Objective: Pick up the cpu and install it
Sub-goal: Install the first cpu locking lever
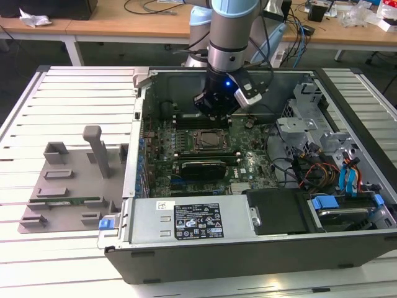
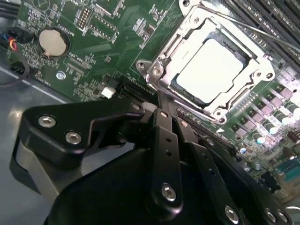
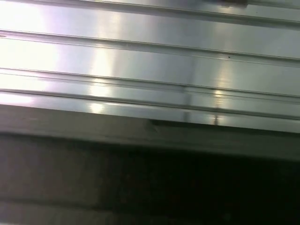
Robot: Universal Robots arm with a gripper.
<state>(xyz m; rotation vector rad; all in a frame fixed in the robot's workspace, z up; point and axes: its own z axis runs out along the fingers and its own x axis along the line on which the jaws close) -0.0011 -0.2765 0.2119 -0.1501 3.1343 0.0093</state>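
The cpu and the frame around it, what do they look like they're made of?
The cpu top looks like matte pale metal: flat, silver-grey, evenly lit. The frame seems polished steel, given its bright glints and stamped edges. Both are guesses from the surface look.

Worktop [image 1: 74,87]: pale metal surface of long parallel slats, spanning the exterior view from the left edge to the right edge; the slats also show as bright ribbed bands in the first wrist view [image 3: 150,56].

Lying directly on it:
- Open computer case [image 1: 248,248], dark grey, lid off, occupying the centre and right of the frame, its interior facing up.
- Grey fixture tray [image 1: 68,186], flat, at lower left of the frame, just beside the case's left wall, with raised blocks and one upright post [image 1: 96,149].
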